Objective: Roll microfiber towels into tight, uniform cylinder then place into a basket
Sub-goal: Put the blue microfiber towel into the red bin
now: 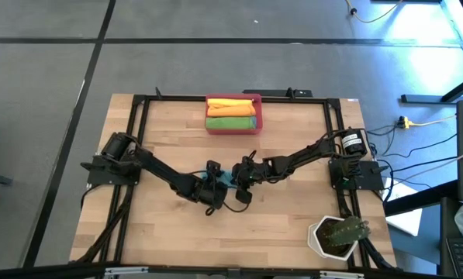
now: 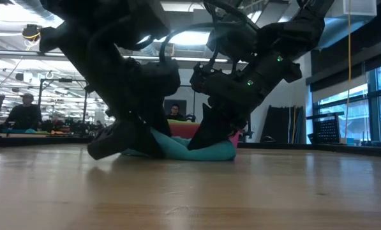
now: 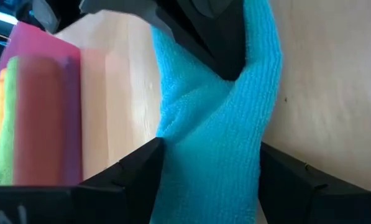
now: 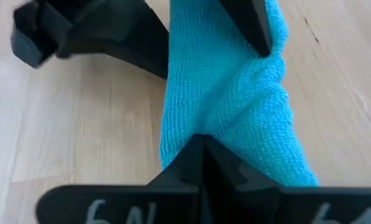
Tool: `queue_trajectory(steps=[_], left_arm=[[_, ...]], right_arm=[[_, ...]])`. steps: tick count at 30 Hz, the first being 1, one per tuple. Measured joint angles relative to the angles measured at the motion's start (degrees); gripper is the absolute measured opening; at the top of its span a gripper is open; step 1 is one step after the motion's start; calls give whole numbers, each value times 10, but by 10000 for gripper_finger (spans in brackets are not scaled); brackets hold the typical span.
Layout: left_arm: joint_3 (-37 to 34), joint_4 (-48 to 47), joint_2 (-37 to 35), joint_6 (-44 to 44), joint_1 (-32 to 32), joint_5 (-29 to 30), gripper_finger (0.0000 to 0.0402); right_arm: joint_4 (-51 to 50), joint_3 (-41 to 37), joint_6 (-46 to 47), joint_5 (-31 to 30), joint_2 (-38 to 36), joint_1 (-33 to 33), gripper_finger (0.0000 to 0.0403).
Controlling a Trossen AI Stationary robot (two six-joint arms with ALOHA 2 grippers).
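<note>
1. Near the middle of the desk (image 1: pixel 293 194), both arms meet over a teal towel (image 2: pixel 200 149), which lies bunched into a rough roll between them.
2. At the far edge of the desk, the red-pink basket (image 1: pixel 233 127) already holds a rolled orange towel (image 1: pixel 231 108) and a green towel (image 1: pixel 231 122), well apart from the work.
3. Judged from this position, the step in hand is tightening the teal roll; done well, it calls for one end pinned firmly while the other arm tucks the loose cloth evenly, so the cylinder stays uniform and does not spring open.
4. The right gripper (image 4: pixel 204 146) is pinched tight on the teal towel, its fingers meeting on the fabric.
5. The left gripper (image 3: pixel 213 155) stands wide, its two fingers straddling the towel on either side; whether the pads touch the cloth cannot be told.
6. A white plant pot (image 1: pixel 336 236) sits at the near right corner, clear of the arms.
</note>
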State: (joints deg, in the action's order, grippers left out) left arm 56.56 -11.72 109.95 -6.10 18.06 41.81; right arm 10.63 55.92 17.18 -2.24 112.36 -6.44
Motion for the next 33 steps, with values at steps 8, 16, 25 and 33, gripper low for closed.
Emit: queue_trajectory(steps=[8,16,25,33], left_arm=[[1,15,30,0,-4,15,221],[1,21,31,-1,-22,-31,164],[0,23,31,-2,-24,-68,12],[0,19,18,11,-42,-120,5]], right_arm=[[0,0,1,3,0,0,12],[11,-1,5,-4,1,0,13],[-10,-2,-10,4,-48,0,66],[-59,-1,-42,1,-172,-28,78]])
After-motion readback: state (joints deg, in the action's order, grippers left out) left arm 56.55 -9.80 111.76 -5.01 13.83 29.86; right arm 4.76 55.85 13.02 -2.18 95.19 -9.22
